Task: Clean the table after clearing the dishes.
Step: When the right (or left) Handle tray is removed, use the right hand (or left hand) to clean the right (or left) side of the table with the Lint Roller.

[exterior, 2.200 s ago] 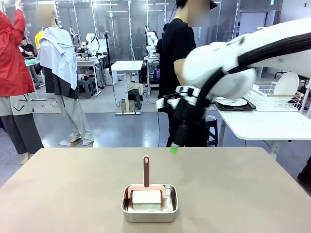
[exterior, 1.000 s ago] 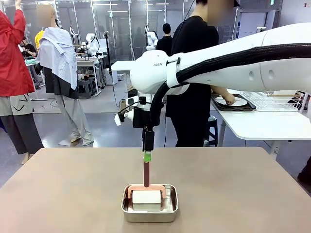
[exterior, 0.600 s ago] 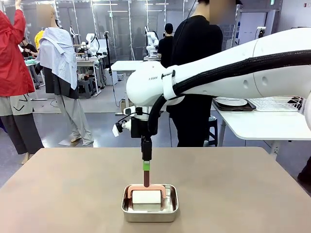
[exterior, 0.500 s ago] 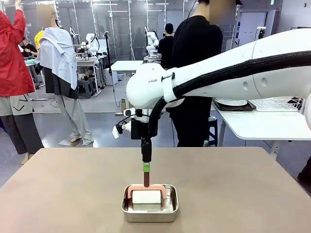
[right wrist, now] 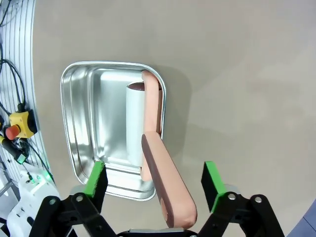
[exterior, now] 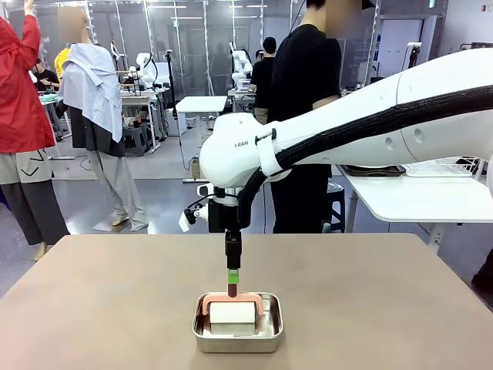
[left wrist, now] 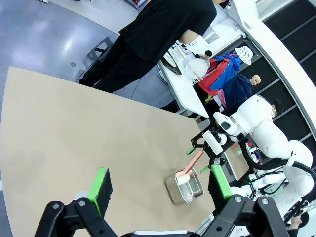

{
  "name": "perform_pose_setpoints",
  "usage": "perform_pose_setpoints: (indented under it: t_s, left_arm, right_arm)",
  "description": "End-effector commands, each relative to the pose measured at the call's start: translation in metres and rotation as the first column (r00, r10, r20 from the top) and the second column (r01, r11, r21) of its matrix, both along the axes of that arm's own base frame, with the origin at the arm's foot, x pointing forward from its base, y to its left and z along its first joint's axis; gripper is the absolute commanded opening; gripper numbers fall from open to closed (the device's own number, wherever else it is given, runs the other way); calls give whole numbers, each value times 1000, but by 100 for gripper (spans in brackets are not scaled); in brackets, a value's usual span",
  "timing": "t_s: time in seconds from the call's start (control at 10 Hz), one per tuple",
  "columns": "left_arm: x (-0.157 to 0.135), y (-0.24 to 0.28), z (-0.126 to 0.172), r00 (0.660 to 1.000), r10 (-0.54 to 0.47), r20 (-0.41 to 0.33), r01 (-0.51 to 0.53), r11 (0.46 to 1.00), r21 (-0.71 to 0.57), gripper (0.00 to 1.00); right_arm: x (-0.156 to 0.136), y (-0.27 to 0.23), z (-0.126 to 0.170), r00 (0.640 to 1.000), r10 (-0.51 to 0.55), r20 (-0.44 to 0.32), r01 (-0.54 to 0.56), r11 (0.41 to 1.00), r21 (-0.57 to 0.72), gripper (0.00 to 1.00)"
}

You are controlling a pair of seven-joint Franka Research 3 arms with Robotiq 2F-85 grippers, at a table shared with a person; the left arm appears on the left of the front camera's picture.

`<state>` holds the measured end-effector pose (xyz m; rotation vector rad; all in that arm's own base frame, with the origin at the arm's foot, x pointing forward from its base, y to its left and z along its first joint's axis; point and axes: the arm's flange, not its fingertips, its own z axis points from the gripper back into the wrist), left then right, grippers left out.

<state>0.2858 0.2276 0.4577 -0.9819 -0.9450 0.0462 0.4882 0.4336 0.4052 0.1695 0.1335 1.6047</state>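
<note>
Between the spread fingers of the right gripper (exterior: 233, 276) stands the pink handle (right wrist: 165, 190) of a cleaning tool. Neither green pad touches it, and it sits a little nearer one pad than the other. Its long axis is upright and runs parallel to the fingers, with its free end towards the palm. Beyond the fingertips, the tool's white block head (right wrist: 134, 123) rests in a small steel pan (right wrist: 74, 123) on the beige table (exterior: 370, 293).

The coming move looks like a plain squeeze across the handle's width, since the fingers already straddle it.

The left gripper (left wrist: 159, 183) hangs well away from the pan, its fingers parted and holding nothing, so the right arm is far nearer.
</note>
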Motion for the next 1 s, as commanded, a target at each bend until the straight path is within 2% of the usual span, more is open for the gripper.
perform_pose_setpoints:
  t_s: [0.0,0.1,0.2,0.3,0.4,0.5,0.6,0.7,0.8,0.9]
  left_arm:
    - [-1,2,1,1000,-5,3,5,1000,-5,100]
    - [-1,2,1,1000,-5,3,5,1000,-5,100]
    - [-1,2,1,1000,-5,3,5,1000,-5,100]
    - [-1,2,1,1000,-5,3,5,1000,-5,100]
    - [-1,2,1,1000,-5,3,5,1000,-5,100]
    - [-1,2,1,1000,-5,3,5,1000,-5,100]
    - [-1,2,1,1000,-5,3,5,1000,-5,100]
    - [-1,2,1,1000,-5,3,5,1000,-5,100]
    - [-1,2,1,1000,-5,3,5,1000,-5,100]
    - [-1,2,1,1000,-5,3,5,1000,-5,100]
  right_arm:
    - [-9,-4,2,1000,-7,10,7,1000,18,81]
    - [-8,-2,-1,1000,-4,1,4,1000,20,62]
    - [-8,-2,-2,1000,-2,-4,2,1000,13,76]
    - [-6,-3,-1,1000,-9,-7,9,1000,19,42]
    - [-5,-4,0,1000,-13,-6,13,1000,20,57]
    - [-5,-4,1,1000,-17,-4,17,1000,22,23]
    - [-5,-4,1,1000,-18,-4,18,1000,21,38]
    - [-5,-4,1,999,-30,-17,31,999,16,4]
    - [-6,-3,2,999,-31,-12,31,999,18,19]
    - [-8,-3,7,999,-32,-7,33,999,24,0]
